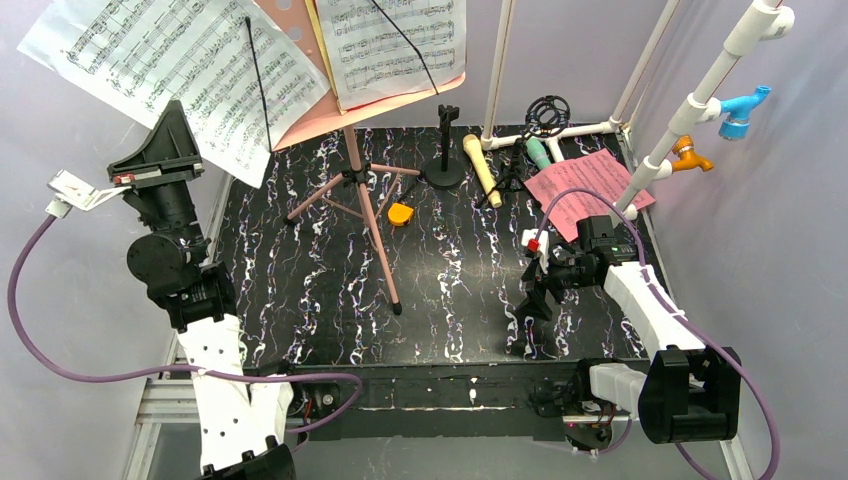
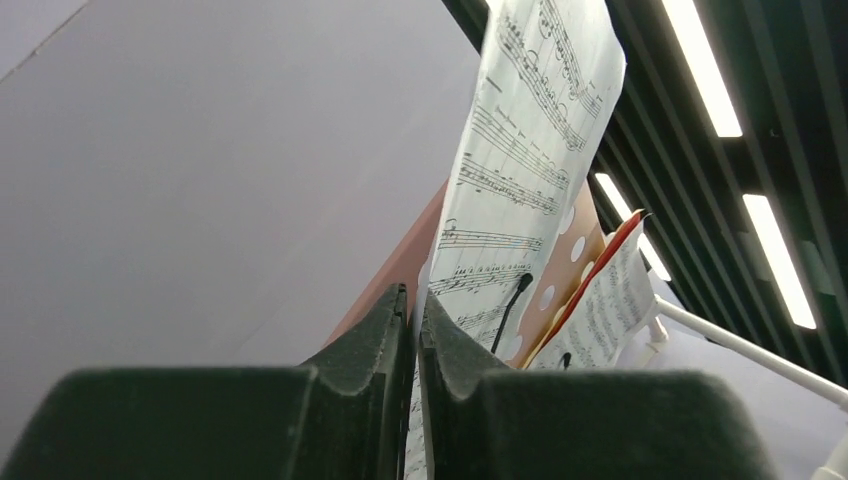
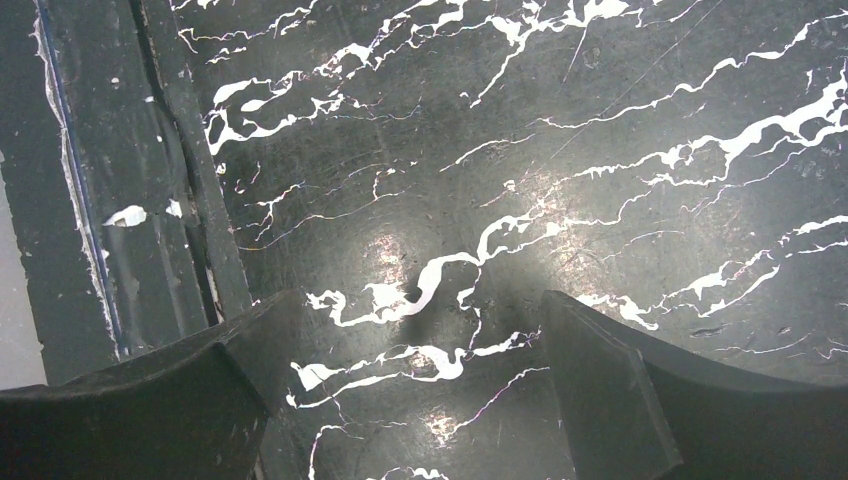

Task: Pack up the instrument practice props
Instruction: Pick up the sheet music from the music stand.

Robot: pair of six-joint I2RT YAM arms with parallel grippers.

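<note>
The pink perforated music board (image 1: 300, 125) stands on pink tripod legs (image 1: 368, 215) at the back of the mat. My left gripper (image 1: 178, 108) is raised at the left and shut on the lower edge of a white music sheet (image 1: 170, 60). In the left wrist view the sheet (image 2: 520, 150) runs up from between the closed fingers (image 2: 380, 330), with the board (image 2: 575, 265) behind it. Another white sheet (image 1: 400, 45) rests on the board. A pink sheet (image 1: 590, 190), a beige microphone (image 1: 481, 168) and a teal microphone (image 1: 538, 152) lie at the back right. My right gripper (image 1: 527, 318) is open and empty, pointing down at the mat (image 3: 500, 150).
A black microphone stand (image 1: 445, 150) and a small orange object (image 1: 401, 214) sit near the tripod. A white pipe frame (image 1: 690, 105) with blue and orange fittings rises at the right. The mat's near edge (image 3: 150, 200) is just nearer me than my right gripper.
</note>
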